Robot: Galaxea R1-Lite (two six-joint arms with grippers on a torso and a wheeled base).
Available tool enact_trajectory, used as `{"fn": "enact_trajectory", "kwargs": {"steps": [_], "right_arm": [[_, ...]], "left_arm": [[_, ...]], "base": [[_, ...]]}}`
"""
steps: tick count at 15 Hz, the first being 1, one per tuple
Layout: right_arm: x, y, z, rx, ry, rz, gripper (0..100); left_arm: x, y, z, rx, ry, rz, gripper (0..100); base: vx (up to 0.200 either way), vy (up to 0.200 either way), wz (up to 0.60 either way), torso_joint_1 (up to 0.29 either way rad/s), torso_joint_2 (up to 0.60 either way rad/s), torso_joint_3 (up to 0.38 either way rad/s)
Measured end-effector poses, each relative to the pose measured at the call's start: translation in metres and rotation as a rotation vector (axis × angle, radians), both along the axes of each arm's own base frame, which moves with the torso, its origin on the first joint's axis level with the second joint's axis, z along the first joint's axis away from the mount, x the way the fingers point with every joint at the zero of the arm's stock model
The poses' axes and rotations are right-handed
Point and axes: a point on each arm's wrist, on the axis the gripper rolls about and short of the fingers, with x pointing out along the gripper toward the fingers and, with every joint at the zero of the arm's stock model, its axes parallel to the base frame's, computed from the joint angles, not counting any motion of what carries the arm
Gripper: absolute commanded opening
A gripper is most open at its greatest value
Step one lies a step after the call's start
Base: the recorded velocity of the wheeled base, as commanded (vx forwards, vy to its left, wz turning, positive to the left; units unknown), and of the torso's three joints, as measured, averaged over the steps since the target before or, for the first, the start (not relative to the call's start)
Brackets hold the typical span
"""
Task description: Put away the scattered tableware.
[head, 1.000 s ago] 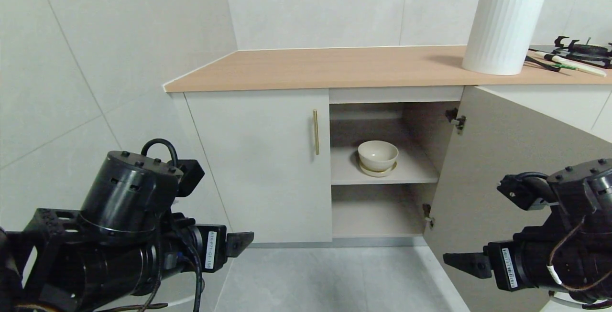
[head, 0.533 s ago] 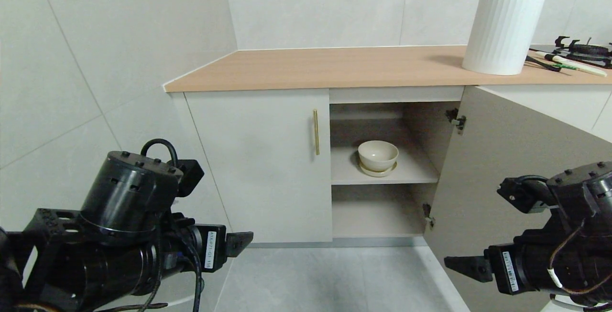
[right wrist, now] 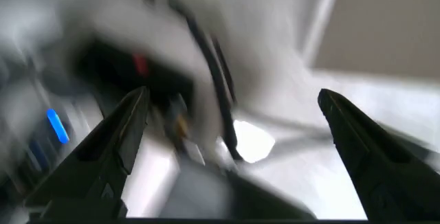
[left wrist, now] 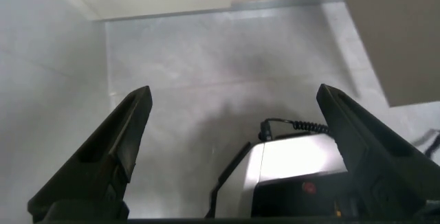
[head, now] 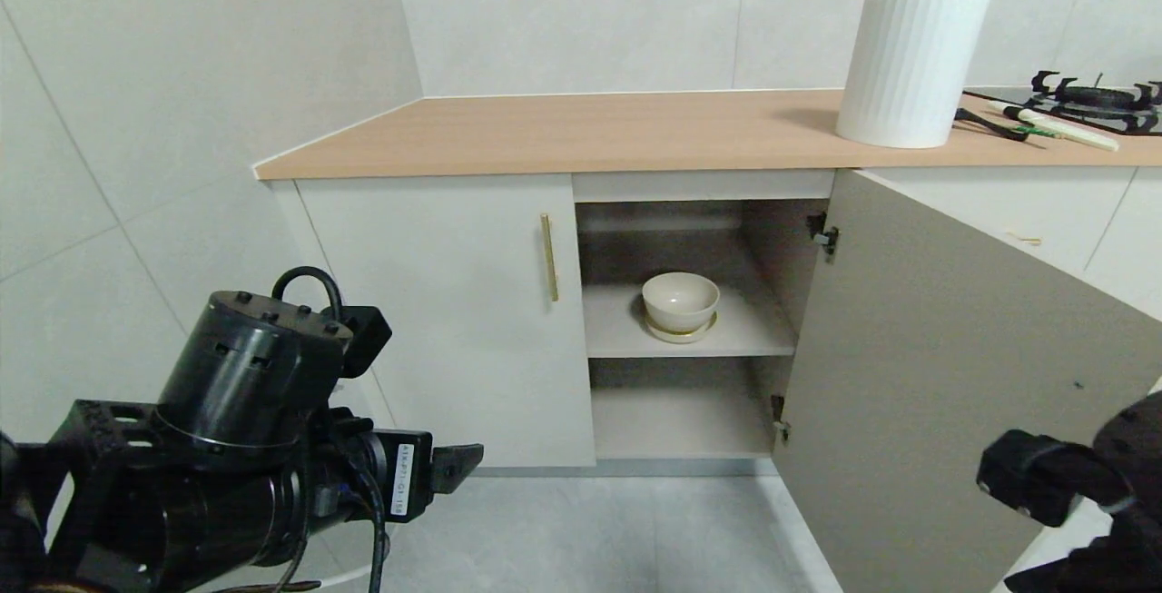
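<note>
On cabinet shelf (head: 744, 339): round smooth cream bowl (head: 681, 300) atop shallow saucer (head: 679, 336).

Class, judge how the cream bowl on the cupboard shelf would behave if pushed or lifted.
The bowl looks like glazed ceramic: probably rigid, smooth and breakable. It sits on a small plate, so a push may slide both. Its wide, low shape likely resists tipping.

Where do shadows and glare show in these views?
Head view: even light; the white container throws a soft shadow on the countertop; the cabinet is dim inside, yet the bowl is plain to see. Left wrist view: pale sheen on the floor beyond the open left gripper. Right wrist view: one bright patch beyond the right gripper.
</note>
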Motion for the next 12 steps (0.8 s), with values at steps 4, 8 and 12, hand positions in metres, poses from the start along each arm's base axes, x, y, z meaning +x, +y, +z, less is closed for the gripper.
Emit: {"fn": "enact_trajectory", "kwargs": {"steps": [4,8,12], "right_arm": [[-0.022,-0.016,0.009,-0.084,-0.052,0.06,100],[-0.029,-0.027,0.016,-0.116,-0.13,-0.002,100],[-0.025,-0.039,0.028,-0.109,-0.197,-0.134,100]], "left_arm": [[0.0,0.0,0.0,0.0,-0.001,0.001,100],[0.0,0.0,0.0,-0.001,0.0,0.0,100],[0.0,0.0,0.0,-0.001,0.0,-0.001,100]], "base": [[0.0,-0.15,0.0,-0.001,0.0,-0.001],[0.0,0.0,0.0,0.0,0.0,0.0],[0.0,0.0,0.0,0.0,0.0,0.0]]}}
